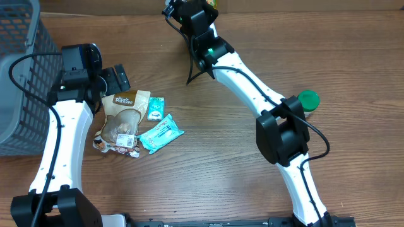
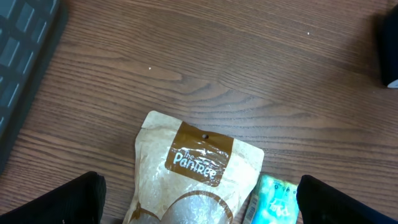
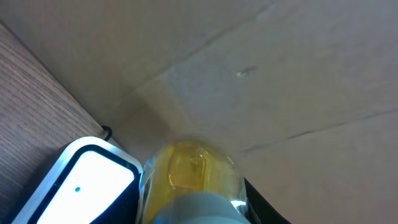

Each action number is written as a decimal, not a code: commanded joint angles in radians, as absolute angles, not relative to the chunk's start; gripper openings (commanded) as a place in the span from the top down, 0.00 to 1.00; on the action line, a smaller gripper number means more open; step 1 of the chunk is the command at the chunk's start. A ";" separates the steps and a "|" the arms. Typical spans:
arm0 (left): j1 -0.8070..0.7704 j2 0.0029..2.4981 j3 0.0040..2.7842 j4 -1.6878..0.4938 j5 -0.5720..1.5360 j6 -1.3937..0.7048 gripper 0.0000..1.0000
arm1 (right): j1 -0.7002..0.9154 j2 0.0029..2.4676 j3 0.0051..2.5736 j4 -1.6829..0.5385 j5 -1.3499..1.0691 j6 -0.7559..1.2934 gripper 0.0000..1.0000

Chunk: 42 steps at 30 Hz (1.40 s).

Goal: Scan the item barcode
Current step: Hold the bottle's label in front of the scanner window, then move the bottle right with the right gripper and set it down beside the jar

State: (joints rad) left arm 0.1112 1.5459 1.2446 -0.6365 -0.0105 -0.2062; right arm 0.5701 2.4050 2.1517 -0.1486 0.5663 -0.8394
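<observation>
A yellow bottle (image 3: 193, 177) with a pale cap sits between my right gripper's (image 3: 191, 205) dark fingers, which press on both its sides. Right beside it on the left is a scanner (image 3: 78, 186) with a white face and blue rim. In the overhead view my right gripper (image 1: 184, 9) is at the table's far edge and hides most of the bottle. My left gripper (image 2: 202, 202) hangs wide open over a tan Pantree pouch (image 2: 193, 174), its fingertips (image 2: 68, 199) to either side and apart from it. The same pouch (image 1: 123, 116) lies at the left of the table.
Beside the pouch lie two teal packets (image 1: 161, 133) (image 1: 155, 108) and a small printed wrapper (image 1: 117, 146). A grey mesh basket (image 1: 19, 75) stands at the far left. A green lid (image 1: 308, 99) lies at the right. A cardboard wall (image 3: 261, 74) rises behind the bottle.
</observation>
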 commanded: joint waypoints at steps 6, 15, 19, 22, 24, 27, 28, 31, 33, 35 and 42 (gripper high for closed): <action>0.111 1.549 1.251 -0.635 -0.007 -0.202 0.00 | 0.567 2.455 2.170 -0.084 0.613 -0.843 0.66; 0.111 1.549 1.251 -0.635 -0.007 -0.202 0.00 | 0.567 2.458 2.170 -0.087 0.612 -0.812 0.64; 0.112 1.549 1.251 -0.635 -0.007 -0.202 0.00 | 0.567 2.458 2.170 -0.088 0.612 -0.763 0.62; 0.112 1.549 1.251 -0.635 -0.007 -0.202 0.00 | 0.567 2.458 2.170 -0.087 0.613 -0.764 0.63; 0.112 1.549 1.251 -0.635 -0.007 -0.202 0.00 | 0.567 2.450 2.171 -0.086 0.633 -0.764 0.63; 0.112 1.549 1.251 -0.635 -0.007 -0.202 0.00 | 0.570 2.423 2.171 -0.088 0.688 -0.763 0.64; 0.111 1.549 1.251 -0.635 -0.007 -0.202 0.00 | 0.570 2.411 2.171 -0.091 0.704 -0.763 0.63; 0.112 1.549 1.251 -0.635 -0.007 -0.202 0.00 | 0.572 2.354 2.171 -0.157 0.729 -0.745 0.64; 0.112 1.549 1.251 -0.635 -0.007 -0.202 0.00 | 0.572 2.322 2.171 -0.213 0.728 -0.699 0.64; 0.112 1.549 1.251 -0.635 -0.007 -0.202 0.00 | 0.569 2.285 2.171 -0.279 0.728 -0.628 0.64; 0.111 1.549 1.251 -0.635 -0.007 -0.202 0.01 | 0.519 2.163 2.171 -0.604 0.701 -0.270 0.64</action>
